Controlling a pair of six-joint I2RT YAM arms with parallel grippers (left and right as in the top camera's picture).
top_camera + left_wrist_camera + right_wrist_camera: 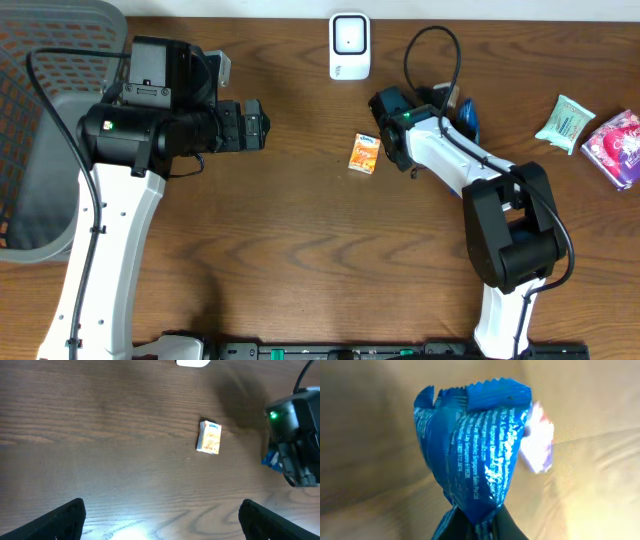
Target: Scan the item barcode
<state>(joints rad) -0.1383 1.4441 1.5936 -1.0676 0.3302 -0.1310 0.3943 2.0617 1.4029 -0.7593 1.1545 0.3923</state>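
The table [300, 230] under me is brown wood with wavy lines in it. At its far edge stands a small white scanner with a dark-rimmed pale window [348, 45].

My right claw [477, 530] is pressed tight on the bottom end of a shiny blue crinkly packet with tiny white writing [480, 455]. The packet sticks up from my fingers, and its top edge is cut in a zigzag. From above, the packet sits to the right of the scanner, apart from it, near the back of the table.

My left claw [160, 522] is spread wide with nothing in it. It hangs over bare wood on the left side.

A little orange cardboard box [364, 153] lies flat between my two arms, in front of the scanner. A grey plastic basket with holes [60, 60] sits at the far left. A pale green packet [565, 122] and a pink packet [615, 147] lie at the far right, just beside each other.
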